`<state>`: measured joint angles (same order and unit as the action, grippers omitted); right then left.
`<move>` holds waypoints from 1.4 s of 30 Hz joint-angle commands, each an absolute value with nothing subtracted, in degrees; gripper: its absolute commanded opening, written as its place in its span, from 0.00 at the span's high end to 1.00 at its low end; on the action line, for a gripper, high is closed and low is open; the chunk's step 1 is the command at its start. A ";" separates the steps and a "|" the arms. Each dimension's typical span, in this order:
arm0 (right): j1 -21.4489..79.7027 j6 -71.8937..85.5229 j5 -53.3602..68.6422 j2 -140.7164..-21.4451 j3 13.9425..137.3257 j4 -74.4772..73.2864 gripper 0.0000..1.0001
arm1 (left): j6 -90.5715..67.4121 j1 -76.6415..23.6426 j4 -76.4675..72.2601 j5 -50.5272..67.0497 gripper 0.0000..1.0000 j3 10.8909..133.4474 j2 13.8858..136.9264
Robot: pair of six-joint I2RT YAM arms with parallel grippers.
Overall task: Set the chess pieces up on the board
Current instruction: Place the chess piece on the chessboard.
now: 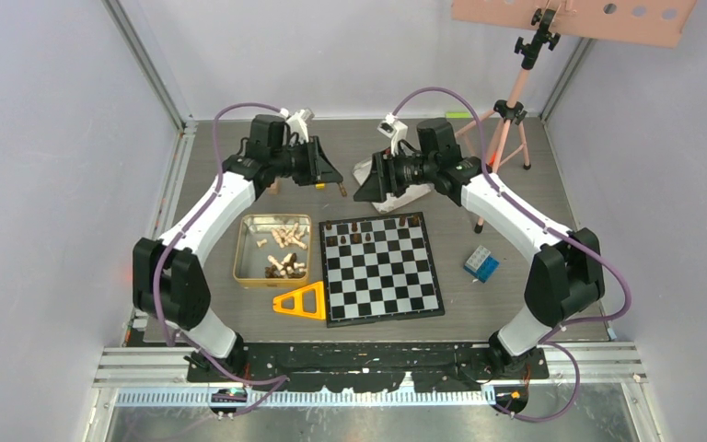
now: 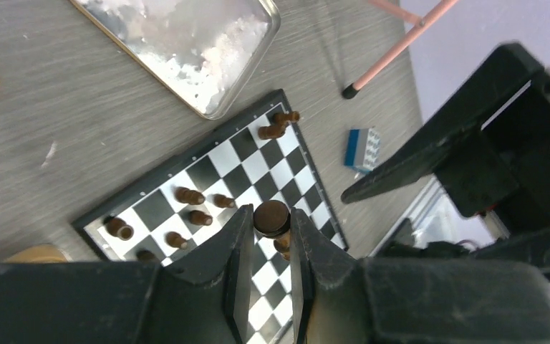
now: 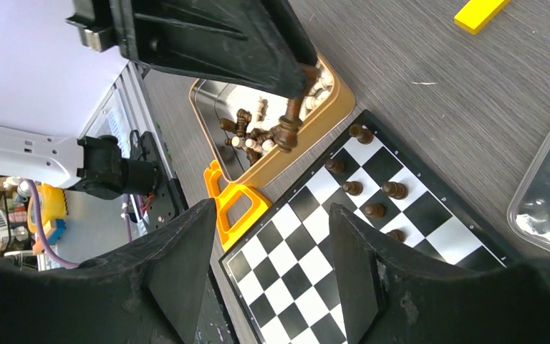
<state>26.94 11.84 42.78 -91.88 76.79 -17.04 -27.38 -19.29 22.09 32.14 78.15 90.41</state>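
**Over the far left corner of the board (image 1: 382, 276): left gripper (image 2: 271, 223) holds a dark piece (image 2: 271, 217), right gripper (image 3: 270, 211) open**

Left gripper's fingers (image 2: 236, 240) are clamped on either side of the dark piece, which hangs clear of the surface. Right gripper's jaws are spread wide with nothing between them. It hovers by the silver lid (image 2: 186, 43), just past the board's far edge. The two grippers are close together, tips facing each other.

The board lies flat on the grey table (image 1: 497, 308), between the gold tin (image 3: 333, 111) on the left and the blue block (image 1: 481, 264) on the right. Several other dark pieces (image 3: 394, 190) stand on the board's two far rows; all other squares are bare. Loose pieces (image 1: 285, 244), pale and dark mixed, lie heaped in the tin. A yellow triangle (image 1: 295, 312) sits just beside the board's near left corner, near the tin.
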 commanded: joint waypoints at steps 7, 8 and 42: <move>28.83 14.64 39.32 -94.91 79.74 -14.85 0.37 | -51.66 -18.81 8.19 39.66 0.78 74.06 93.58; 28.88 14.53 38.91 -95.16 79.94 -15.03 0.37 | -52.72 -18.81 7.47 40.03 0.78 73.67 93.70; 28.83 -4.12 30.32 -93.13 86.58 -39.81 0.99 | -26.86 -18.27 19.64 33.81 0.44 74.30 88.82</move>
<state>28.77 4.69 32.86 -96.14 82.35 -29.78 -41.39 -18.96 12.40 37.39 70.06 93.62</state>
